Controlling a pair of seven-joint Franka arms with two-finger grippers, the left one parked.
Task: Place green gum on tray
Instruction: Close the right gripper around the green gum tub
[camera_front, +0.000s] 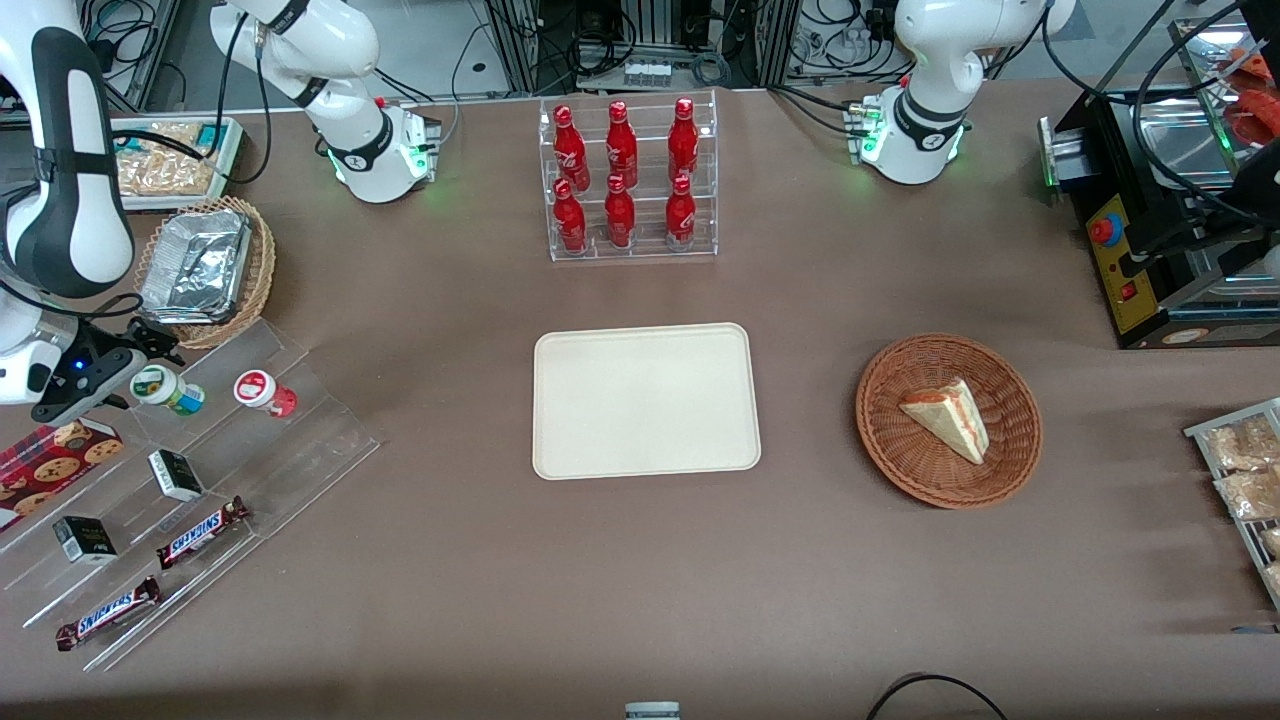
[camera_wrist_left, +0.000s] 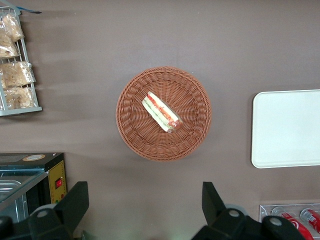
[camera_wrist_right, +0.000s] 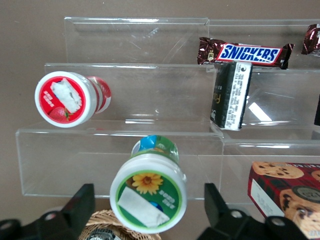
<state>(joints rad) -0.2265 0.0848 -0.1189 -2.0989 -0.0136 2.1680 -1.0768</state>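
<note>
The gripper (camera_front: 105, 375) is hovering at the working arm's end of the worktop (camera_front: 640, 600), just beside the gum (camera_front: 165, 390), with its jaws standing apart and holding nothing. In the right wrist view the gripper (camera_wrist_right: 145, 220) is showing 1 black finger (camera_wrist_right: 80, 207) on either side of the gum's (camera_wrist_right: 149, 192) green-and-white lid, neither one touching it.

The gum is lying on its side on the top step of a clear acrylic rack (camera_front: 190, 500), its lid facing the gripper. Beside it on the next step down, at about 3 o'clock from it in the front view, a red-lidded bottle (camera_front: 265, 392) is lying the same way; the 2 are apart.

The tray (camera_front: 645, 400) is sitting flat at the middle of the worktop, well apart from the gum, at roughly 3 o'clock from it in the front view. Nothing is lying on it.

Lower steps of the rack are carrying 2 Snickers bars (camera_front: 200, 532) and 2 small dark boxes (camera_front: 175, 474), with a cookie box (camera_front: 50, 462) beside them. At 12 o'clock from the tray, 6 red bottles (camera_front: 622, 175) are standing upright in a clear stand. A wicker basket (camera_front: 950, 420) holding a sandwich wedge (camera_front: 948, 418) is lying toward the parked arm's end.
</note>
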